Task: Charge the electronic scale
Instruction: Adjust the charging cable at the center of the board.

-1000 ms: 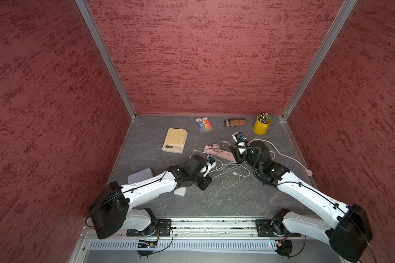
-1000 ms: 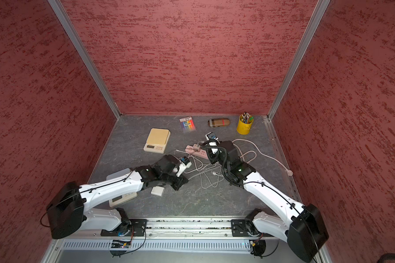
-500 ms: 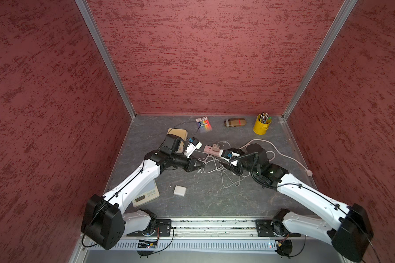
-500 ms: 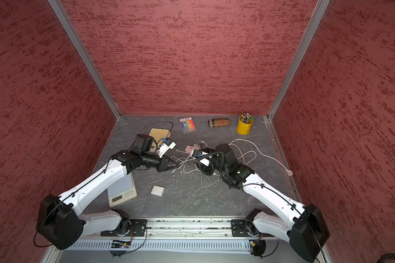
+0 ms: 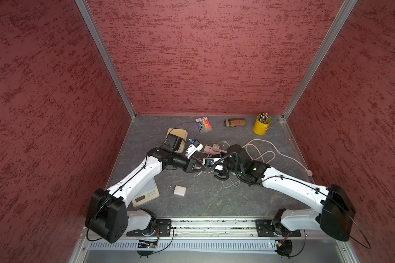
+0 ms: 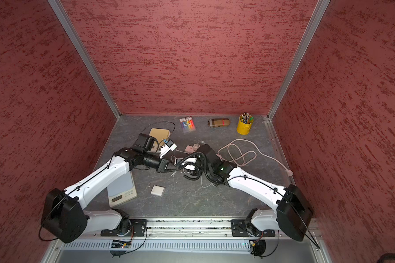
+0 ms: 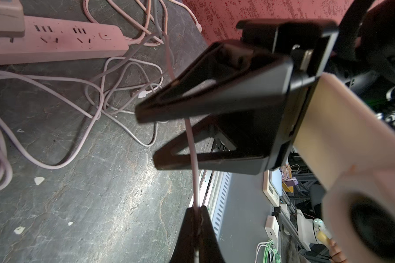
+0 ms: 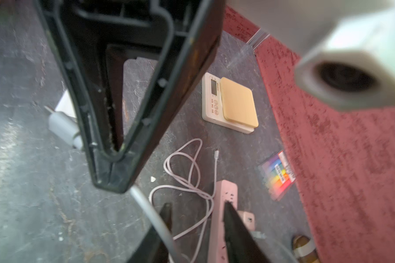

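- Clamping white cable (image 7: 196, 182) in left gripper (image 7: 195, 211), arm stretched far-right toward middle of surface (image 5: 203, 200).
- Straddling same cable with right gripper (image 7: 149, 140), jaws apart, arm reaching left.

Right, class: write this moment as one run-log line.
left hand: shut on thin white charging cable | right hand: open astride same cable | gold-topped white electronic scale: untouched

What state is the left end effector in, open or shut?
Shut: the left end effector pinches the white cable, seen in its wrist view.
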`<state>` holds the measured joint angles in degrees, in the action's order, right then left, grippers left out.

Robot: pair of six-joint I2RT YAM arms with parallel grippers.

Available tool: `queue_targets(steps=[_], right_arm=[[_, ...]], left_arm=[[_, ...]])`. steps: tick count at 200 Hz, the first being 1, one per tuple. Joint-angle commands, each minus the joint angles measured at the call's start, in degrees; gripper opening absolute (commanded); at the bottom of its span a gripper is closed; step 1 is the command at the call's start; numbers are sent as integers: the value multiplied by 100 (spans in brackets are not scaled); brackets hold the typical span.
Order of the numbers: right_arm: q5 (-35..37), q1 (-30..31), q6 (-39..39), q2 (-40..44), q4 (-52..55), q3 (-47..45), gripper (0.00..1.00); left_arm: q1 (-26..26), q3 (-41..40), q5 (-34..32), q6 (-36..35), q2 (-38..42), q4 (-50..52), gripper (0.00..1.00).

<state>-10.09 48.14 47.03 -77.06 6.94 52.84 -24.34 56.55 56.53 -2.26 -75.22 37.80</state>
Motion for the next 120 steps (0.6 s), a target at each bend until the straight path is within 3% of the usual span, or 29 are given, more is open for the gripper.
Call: queue_targets(steps=[1, 4, 24, 42, 57, 87, 120], right_arm=[[51, 128, 153, -237, -113, 259, 5], [46, 134, 152, -258, -113, 276, 0], [14, 143, -212, -338, -164, 351, 0], [97, 136, -802, -514, 216, 651, 0], [142, 125, -1136, -812, 662, 920, 0], [35, 26, -1943, -1063, 830, 1061, 0], [120, -6, -2448, -1117, 642, 1060, 0]], left_arm=[[73, 171, 213, -219, -53, 124, 0], [84, 172, 216, -222, -46, 120, 0], [249, 76, 57, -112, 75, -52, 0], [473, -201, -211, 150, 471, -582, 40], [751, -623, -346, 535, 985, -1375, 50], [1325, -1433, -500, 1544, 1756, -2938, 51], [1423, -1717, -498, 2289, 1708, -3550, 49]])
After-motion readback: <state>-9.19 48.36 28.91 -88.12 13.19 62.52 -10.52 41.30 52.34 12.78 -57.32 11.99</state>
